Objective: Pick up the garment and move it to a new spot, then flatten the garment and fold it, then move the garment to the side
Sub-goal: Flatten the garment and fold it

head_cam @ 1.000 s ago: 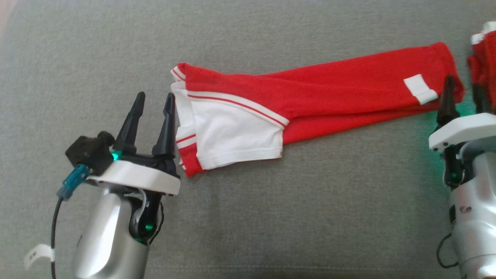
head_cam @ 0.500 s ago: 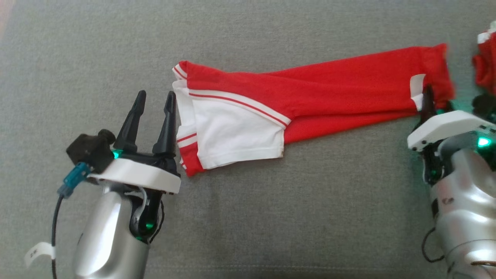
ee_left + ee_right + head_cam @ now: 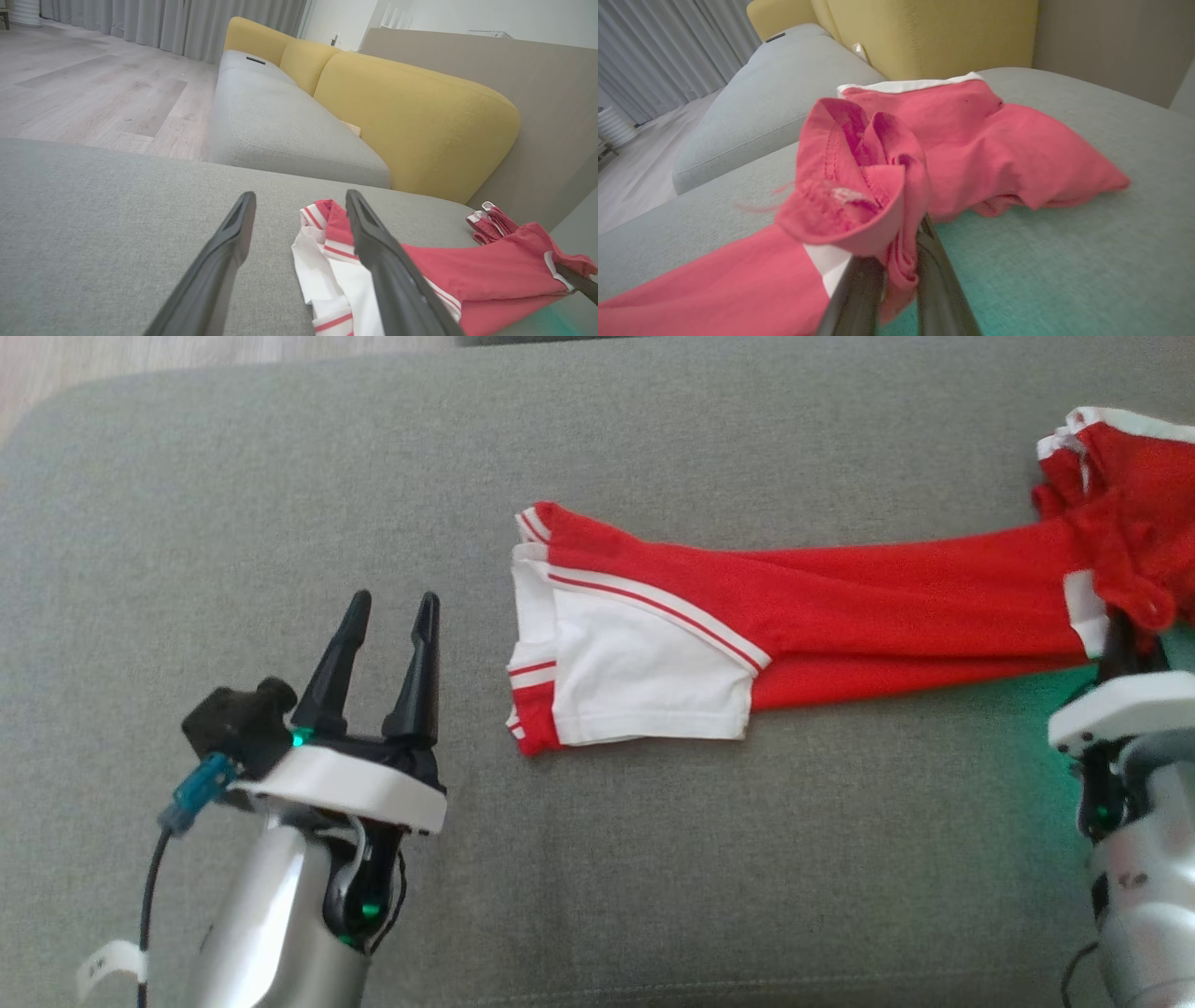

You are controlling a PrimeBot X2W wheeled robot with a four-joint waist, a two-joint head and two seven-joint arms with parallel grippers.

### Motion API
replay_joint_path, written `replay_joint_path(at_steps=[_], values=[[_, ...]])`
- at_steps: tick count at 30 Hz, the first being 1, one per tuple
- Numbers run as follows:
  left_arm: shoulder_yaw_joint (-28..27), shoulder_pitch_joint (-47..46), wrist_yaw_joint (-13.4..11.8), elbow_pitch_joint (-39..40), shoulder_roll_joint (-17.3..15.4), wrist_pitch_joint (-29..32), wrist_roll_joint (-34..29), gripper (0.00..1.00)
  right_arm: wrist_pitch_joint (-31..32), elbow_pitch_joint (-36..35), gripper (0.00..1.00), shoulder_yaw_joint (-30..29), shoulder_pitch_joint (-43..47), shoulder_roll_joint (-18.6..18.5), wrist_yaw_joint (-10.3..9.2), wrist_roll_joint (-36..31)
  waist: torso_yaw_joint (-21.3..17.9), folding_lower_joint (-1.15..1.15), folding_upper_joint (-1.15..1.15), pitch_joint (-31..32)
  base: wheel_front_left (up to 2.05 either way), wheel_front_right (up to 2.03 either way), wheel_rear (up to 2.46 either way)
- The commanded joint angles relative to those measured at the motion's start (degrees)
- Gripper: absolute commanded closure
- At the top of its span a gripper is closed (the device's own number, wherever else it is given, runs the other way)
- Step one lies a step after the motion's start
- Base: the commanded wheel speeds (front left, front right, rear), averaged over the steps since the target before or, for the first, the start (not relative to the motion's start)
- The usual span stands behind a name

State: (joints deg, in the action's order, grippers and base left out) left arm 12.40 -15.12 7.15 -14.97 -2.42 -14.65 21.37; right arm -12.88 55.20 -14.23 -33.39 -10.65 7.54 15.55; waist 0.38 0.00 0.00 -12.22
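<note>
A red garment (image 3: 840, 607) with a white panel and white stripes lies stretched left to right across the grey cushion (image 3: 653, 859). My right gripper (image 3: 1125, 649) is at its right end, shut on bunched red cloth; the right wrist view shows my right gripper (image 3: 896, 254) pinching a fold of the garment (image 3: 971, 140) between its fingers. A second heap of red cloth with a white edge lies just beyond. My left gripper (image 3: 394, 599) stands open at the lower left, a short gap away from the white end. In the left wrist view, my left gripper (image 3: 299, 198) holds nothing and the garment (image 3: 467, 275) lies to its right.
The cushion's rounded far edge and a wood floor (image 3: 140, 355) show at the top left. A yellow sofa back (image 3: 411, 116) and another grey seat (image 3: 280, 126) stand beyond the cushion. A beige wall panel (image 3: 537, 84) rises behind them.
My right gripper has shut on the garment's right end and bunched it. A gap has opened between the garment's white end and my left gripper. The head camera has shifted.
</note>
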Motion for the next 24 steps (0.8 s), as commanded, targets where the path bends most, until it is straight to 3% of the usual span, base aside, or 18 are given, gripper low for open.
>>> replay_joint_path(at_steps=[1, 8, 15, 24], values=[[-1.4, -0.4, 0.3, 1.6, -0.6, -0.3, 0.5, 0.0, -1.0, -2.3, 1.0, 0.0, 0.3, -0.6, -0.05, 0.0, -0.4, 0.0, 0.0, 0.7, 0.0, 0.0, 0.0], [-0.4, 0.5, 0.3, 1.2, -0.7, -0.3, 0.8, 0.0, -1.4, -6.7, 1.0, 0.3, 1.7, 2.1, -0.05, 0.6, -0.2, 0.0, 0.0, 2.2, 0.0, 0.0, 0.0], [-0.8, 1.7, 0.3, 0.9, -0.9, -0.3, 1.2, 0.0, -1.8, -17.1, 1.0, 9.1, 3.7, 5.5, -0.05, 2.9, 1.5, 0.0, 0.0, 4.7, 0.0, 0.0, 0.0], [-0.5, 2.6, 0.3, 0.9, -1.0, -0.3, 1.4, 0.0, 1.7, -23.8, 1.0, 20.2, 5.1, 7.7, -0.05, 9.3, 5.0, 0.0, 0.0, 5.8, 0.0, 0.0, 0.0]])
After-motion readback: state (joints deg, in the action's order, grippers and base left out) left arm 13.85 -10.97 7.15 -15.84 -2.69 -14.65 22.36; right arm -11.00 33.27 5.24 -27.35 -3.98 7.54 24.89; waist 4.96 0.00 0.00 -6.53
